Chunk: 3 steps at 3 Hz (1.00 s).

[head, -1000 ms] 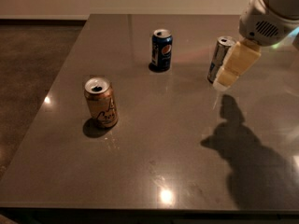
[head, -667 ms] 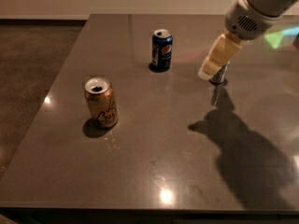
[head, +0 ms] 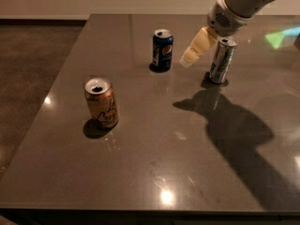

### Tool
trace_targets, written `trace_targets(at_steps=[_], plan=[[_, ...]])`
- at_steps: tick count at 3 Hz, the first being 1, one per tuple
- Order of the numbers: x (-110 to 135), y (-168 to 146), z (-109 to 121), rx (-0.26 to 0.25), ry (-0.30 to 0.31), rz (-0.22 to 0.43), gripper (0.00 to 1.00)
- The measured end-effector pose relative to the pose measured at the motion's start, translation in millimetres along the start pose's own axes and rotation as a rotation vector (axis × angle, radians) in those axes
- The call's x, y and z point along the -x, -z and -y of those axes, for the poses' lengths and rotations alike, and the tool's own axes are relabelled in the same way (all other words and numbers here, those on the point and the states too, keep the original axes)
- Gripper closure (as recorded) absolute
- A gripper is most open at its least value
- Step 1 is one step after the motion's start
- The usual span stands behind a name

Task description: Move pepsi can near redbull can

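Note:
The pepsi can (head: pixel 162 49), dark blue with a round logo and silver top, stands upright at the back middle of the table. The redbull can (head: pixel 221 60), slim and silver-grey, stands upright to its right. My gripper (head: pixel 195 50) hangs above the table between the two cans, its cream fingers pointing down and left, close to the redbull can's left side and a little right of the pepsi can. It holds nothing.
An orange-gold can (head: pixel 101 102) with dark markings stands at the left middle of the grey table (head: pixel 154 172). The arm's shadow falls across the right half. The table's left edge borders a dark floor.
My gripper has moved left, from in front of the redbull can to the gap between it and the pepsi can. The cans have not moved.

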<state>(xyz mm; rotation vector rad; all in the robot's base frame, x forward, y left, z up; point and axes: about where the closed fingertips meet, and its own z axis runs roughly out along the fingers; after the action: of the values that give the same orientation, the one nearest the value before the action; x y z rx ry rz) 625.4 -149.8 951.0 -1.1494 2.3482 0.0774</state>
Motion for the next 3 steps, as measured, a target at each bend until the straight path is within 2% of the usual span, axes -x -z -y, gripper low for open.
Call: trace_targets(at_steps=[1, 3], plan=[[24.8, -26.7, -0.7, 0.041, -0.011, 0.049, 0.0], [73.8, -65.8, -3.7, 0.098, 0.008, 0.125, 0.0]])
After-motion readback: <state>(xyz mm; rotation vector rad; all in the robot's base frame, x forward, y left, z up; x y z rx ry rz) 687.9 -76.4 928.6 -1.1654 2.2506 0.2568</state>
